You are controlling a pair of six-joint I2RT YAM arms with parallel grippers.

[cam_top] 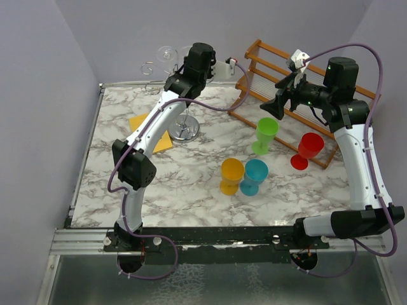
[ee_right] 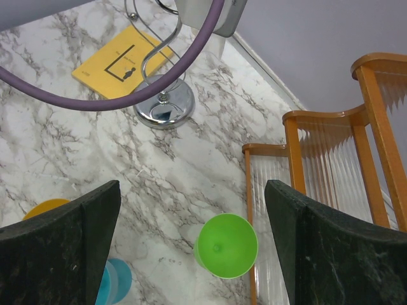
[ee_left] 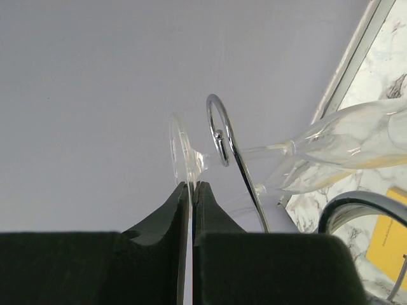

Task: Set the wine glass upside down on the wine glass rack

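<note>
Currently the left fingers [ee_left: 159,216] are pinching the foot of the wine glass [ee_left: 356,143], whose stem is crossing a curl of the rack [ee_left: 219,135]. Thin, slippery and breakable, it is asking for a gentle hold there. The right fingers [ee_right: 63,241] are hanging spread.

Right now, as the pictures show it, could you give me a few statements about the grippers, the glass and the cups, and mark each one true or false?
1. The left gripper is shut on the foot of the wine glass. True.
2. The right gripper holds the green cup. False: it is open and holds nothing.
3. A yellow card lies near the base of the chrome rack. True.
4. The red cup lies on its side. False: it stands upright.
</note>
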